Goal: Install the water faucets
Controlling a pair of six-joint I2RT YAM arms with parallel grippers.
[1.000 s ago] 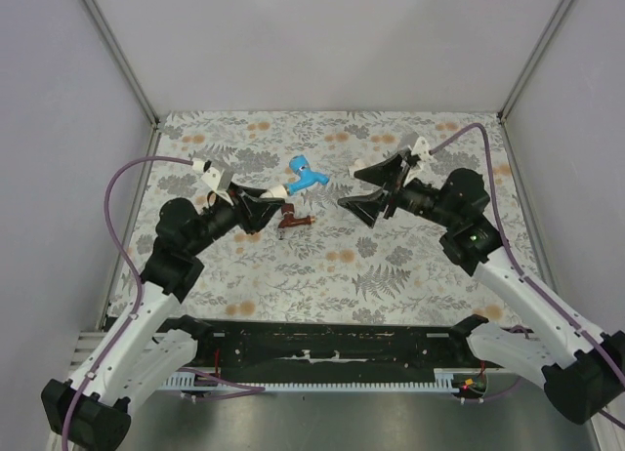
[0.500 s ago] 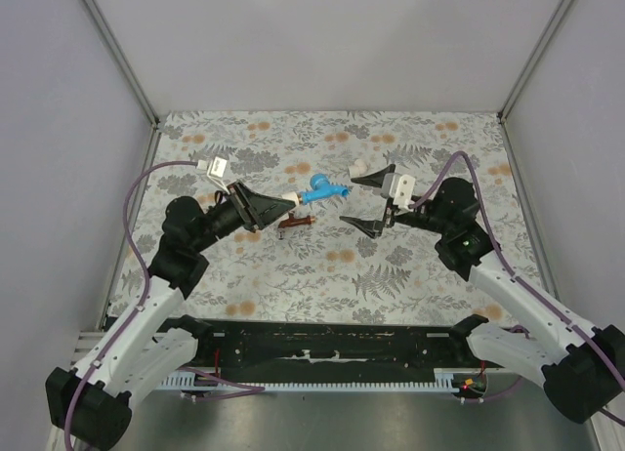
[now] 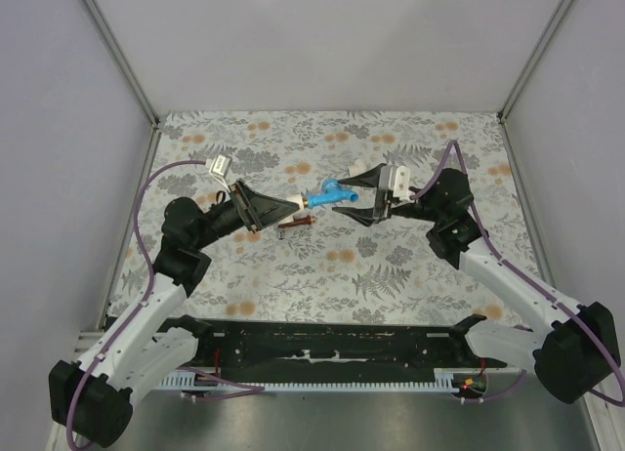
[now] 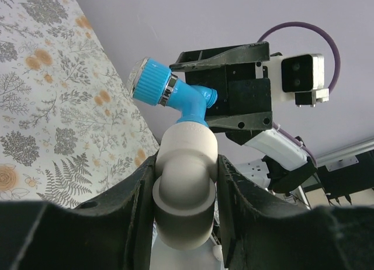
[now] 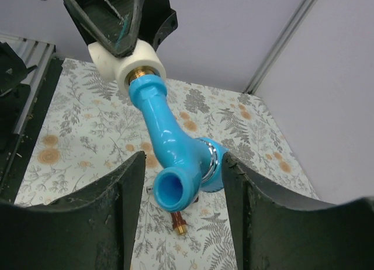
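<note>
- Blue faucet [image 3: 330,192] sits in the air over the middle of the floral tabletop [image 3: 410,275], seen from overhead. Its end is joined to a white fitting [image 3: 293,199], which the left gripper [image 3: 289,203] clamps. The right gripper [image 3: 344,195] reaches in from the opposite side, a jaw on either side of the blue piece. The red-brown faucet [image 3: 296,220] lies on the tabletop just below them (partly tucked under the left gripper).
- Left wrist view: the white fitting is pinched tight between both fingers [image 4: 137,217]. The blue faucet rises out of it, ribbed handle to the upper left.
- Right wrist view: the open spout faces the camera between the fingers [image 5: 105,217], with a gap on each side, so this gripper is spread and grasps nothing. A brass thread [image 5: 142,75] shows where faucet meets fitting.
</note>
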